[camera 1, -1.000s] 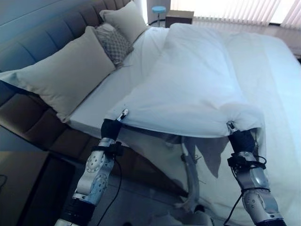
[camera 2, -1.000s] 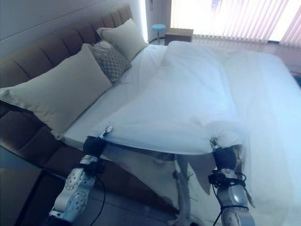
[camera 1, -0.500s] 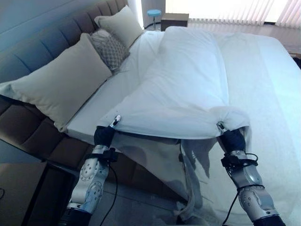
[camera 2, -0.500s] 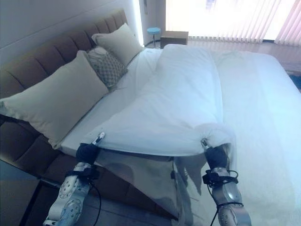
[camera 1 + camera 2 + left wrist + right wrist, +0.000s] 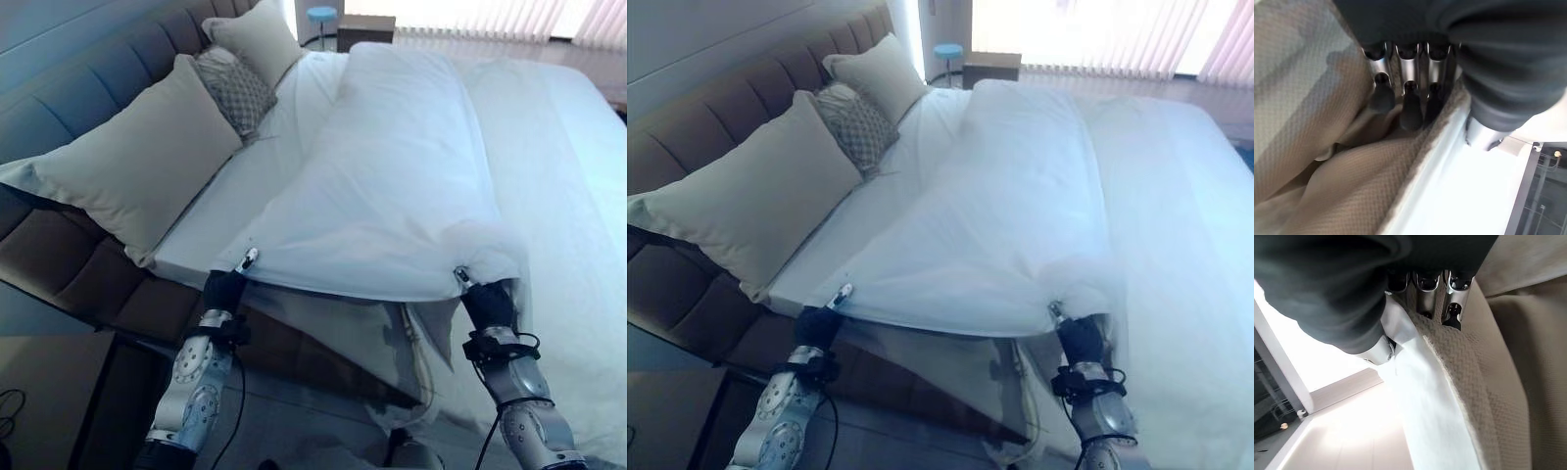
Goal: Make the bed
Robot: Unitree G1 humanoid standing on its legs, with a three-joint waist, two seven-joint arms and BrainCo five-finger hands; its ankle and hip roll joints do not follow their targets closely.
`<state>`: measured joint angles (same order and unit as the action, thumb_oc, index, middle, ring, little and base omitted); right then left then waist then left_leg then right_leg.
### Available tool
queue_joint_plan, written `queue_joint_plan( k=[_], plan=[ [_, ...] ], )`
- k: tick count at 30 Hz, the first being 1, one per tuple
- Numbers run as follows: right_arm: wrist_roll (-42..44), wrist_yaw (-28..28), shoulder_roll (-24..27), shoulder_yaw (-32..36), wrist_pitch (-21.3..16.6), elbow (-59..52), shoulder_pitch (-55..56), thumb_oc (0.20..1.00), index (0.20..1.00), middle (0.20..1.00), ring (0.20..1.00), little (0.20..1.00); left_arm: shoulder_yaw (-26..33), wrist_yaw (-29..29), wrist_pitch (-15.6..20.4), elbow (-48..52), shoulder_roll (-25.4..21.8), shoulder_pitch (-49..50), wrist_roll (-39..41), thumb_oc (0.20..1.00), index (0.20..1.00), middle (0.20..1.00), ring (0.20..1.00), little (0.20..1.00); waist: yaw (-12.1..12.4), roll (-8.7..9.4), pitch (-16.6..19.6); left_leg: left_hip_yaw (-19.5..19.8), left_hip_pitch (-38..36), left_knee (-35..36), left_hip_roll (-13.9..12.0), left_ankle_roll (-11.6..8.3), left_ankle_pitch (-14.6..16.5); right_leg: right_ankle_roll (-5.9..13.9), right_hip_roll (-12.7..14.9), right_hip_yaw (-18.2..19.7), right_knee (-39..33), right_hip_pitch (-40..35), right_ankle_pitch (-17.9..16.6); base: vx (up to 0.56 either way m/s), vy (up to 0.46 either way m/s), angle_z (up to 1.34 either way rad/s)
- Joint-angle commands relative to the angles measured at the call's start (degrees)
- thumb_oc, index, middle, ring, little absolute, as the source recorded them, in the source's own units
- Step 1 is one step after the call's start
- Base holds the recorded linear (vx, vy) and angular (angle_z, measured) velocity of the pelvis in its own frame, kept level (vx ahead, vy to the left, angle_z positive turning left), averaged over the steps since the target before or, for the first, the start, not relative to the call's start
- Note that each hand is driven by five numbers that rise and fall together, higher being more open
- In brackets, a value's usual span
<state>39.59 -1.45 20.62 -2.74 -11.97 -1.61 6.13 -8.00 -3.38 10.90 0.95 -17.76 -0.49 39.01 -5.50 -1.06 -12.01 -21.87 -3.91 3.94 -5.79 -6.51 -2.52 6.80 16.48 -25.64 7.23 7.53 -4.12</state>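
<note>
**Duvet lifted by its near edge, bed not yet covered**

Left eye view: the white, softly creased fabric duvet (image 5: 402,166) lies bunched along the middle of the white-sheeted bed (image 5: 578,196), its near edge raised off the mattress. The left hand (image 5: 227,286) and right hand (image 5: 487,299) each hold a point on that edge. The strip of sheet beside the large cream pillow (image 5: 137,166), the small grey patterned cushion (image 5: 235,90) and the far cream pillow (image 5: 257,34) lies bare.

Right eye view: the padded brown headboard (image 5: 686,157) backs the pillows; the duvet sits skewed, leaving that side uncovered.

Left wrist view: fingers (image 5: 1409,105) curl into beige woven cloth, pinching it against the thumb.

Right wrist view: fingers (image 5: 1452,311) clamp the same weave, white fabric trailing beside it.

Judgement: the grip is done; spreading, squaring and smoothing the duvet remain.
</note>
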Motion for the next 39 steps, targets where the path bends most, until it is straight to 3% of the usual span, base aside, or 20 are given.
queue_joint_plan(
  k=[1,2,7,8,9,11,21,29,34,36,39],
  plan=[
    [-2.2,-2.6,3.3,8.3,-4.5,-1.2,-3.1,0.2,0.2,0.2,0.2,0.2,15.5,-2.1,12.8,7.1,-5.7,-3.7,0.2,0.2,0.2,0.2,0.2,0.2,2.6,1.24,-4.6,1.2,2.8,-4.2,1.2,0.84,2.2,3.56,3.0,-0.5,3.3,1.3,0.3,-0.12,0.019,-0.14],
    [-2.2,-2.6,3.3,8.3,-4.5,-1.2,-3.2,0.2,0.2,0.2,0.2,0.2,15.5,-2.1,12.9,7.1,-5.7,-3.8,0.2,0.2,0.2,0.2,0.2,0.2,2.6,1.24,-4.6,1.2,2.9,-4.4,1.2,0.84,2.3,3.54,3.1,-0.4,3.4,1.5,0.4,-0.15,0.002,-0.07],
    [-4.1,-4.0,4.6,5.7,-5.4,-2.2,-6.3,0.2,0.2,0.2,0.2,0.2,13.6,-4.2,14.0,6.7,-5.6,-6.6,0.3,0.2,0.2,0.2,0.2,0.2,2.4,1.51,-13.0,1.1,11.8,-9.5,0.6,1.1,2.5,3.46,4.8,1.0,7.8,10.0,0.2,-0.19,-0.029,-0.02],
    [-4.1,-4.0,4.6,5.6,-5.5,-2.1,-6.5,0.2,0.2,0.2,0.2,0.2,13.6,-4.3,14.0,6.7,-5.7,-6.9,0.2,0.2,0.2,0.2,0.2,0.2,2.4,1.57,-12.9,1.1,12.2,-9.8,0.6,1.14,2.6,3.44,4.9,1.2,8.1,10.4,0.3,-0.25,-0.032,-0.03],
    [-4.3,-4.0,4.7,4.5,-5.7,-2.9,-7.0,0.2,0.2,0.2,0.2,0.2,12.8,-5.0,14.4,6.9,-5.4,-8.0,0.4,0.2,0.2,0.2,0.2,0.2,2.0,1.4,-16.1,1.2,15.6,-11.4,0.3,1.11,2.5,3.33,5.3,1.7,9.4,13.5,0.1,-0.19,-0.032,0.01],
    [-5.2,-5.0,4.6,3.6,-6.0,-3.0,-8.1,0.2,0.2,0.2,0.2,0.2,12.4,-6.4,14.8,6.6,-5.4,-9.9,0.0,0.2,0.2,0.2,0.2,0.2,1.7,1.21,-17.8,1.0,20.2,-13.4,-0.2,1.04,2.5,3.08,5.9,2.1,10.8,17.5,0.1,-0.2,-0.04,0.05],
    [-5.9,-8.7,4.3,0.1,-6.2,4.6,-10.8,0.2,0.2,0.2,0.2,0.2,7.0,-11.0,14.2,-2.6,-4.7,-12.6,-2.4,0.2,0.2,0.2,0.2,0.2,0.6,0.31,-17.8,1.5,40.0,-19.8,-2.1,1.11,2.6,1.98,7.2,4.5,15.9,35.5,0.4,-0.07,-0.034,0.06],
    [-4.7,-13.1,7.9,-8.6,-4.6,29.2,-28.0,0.2,0.2,0.2,0.2,0.2,-1.8,-14.2,12.1,-24.7,-7.1,-24.8,-2.3,0.2,0.2,0.2,0.2,0.2,0.7,-0.65,-17.8,2.1,53.6,-29.8,-4.9,1.8,5.6,0.13,6.9,8.9,25.0,50.3,3.2,-0.01,-0.04,-0.04],
    [-4.0,-13.7,8.8,-10.9,-4.1,39.5,-36.3,0.2,0.2,0.2,0.2,0.2,-4.5,-14.5,12.3,-32.8,-8.0,-31.5,-0.5,0.2,0.2,0.2,0.2,0.2,0.2,-1.17,-17.8,2.8,60.7,-37.1,-6.5,2.06,8.2,-0.45,6.7,11.1,31.4,57.6,6.2,0.04,-0.041,-0.1],
    [-3.2,-14.1,9.8,-12.2,-3.0,49.4,-42.9,0.2,0.2,0.2,0.2,0.2,-8.0,-14.6,11.5,-38.5,-9.0,-37.1,-0.7,0.2,0.2,0.2,0.2,0.2,-0.1,-1.72,-17.8,3.1,64.7,-41.6,-7.4,2.12,9.9,-1.18,6.2,12.2,35.6,61.6,8.6,0.07,-0.072,-0.12],
    [-2.7,-13.9,9.7,-12.4,-3.2,51.8,-45.1,0.2,0.2,0.2,0.2,0.2,-8.6,-14.6,11.5,-40.7,-9.4,-38.8,-0.6,0.2,0.2,0.2,0.2,0.2,-0.1,-1.86,-17.8,3.2,66.7,-43.7,-7.8,1.94,10.6,-1.46,6.0,12.8,37.5,63.4,9.5,0.06,-0.039,-0.04]
  ],
)
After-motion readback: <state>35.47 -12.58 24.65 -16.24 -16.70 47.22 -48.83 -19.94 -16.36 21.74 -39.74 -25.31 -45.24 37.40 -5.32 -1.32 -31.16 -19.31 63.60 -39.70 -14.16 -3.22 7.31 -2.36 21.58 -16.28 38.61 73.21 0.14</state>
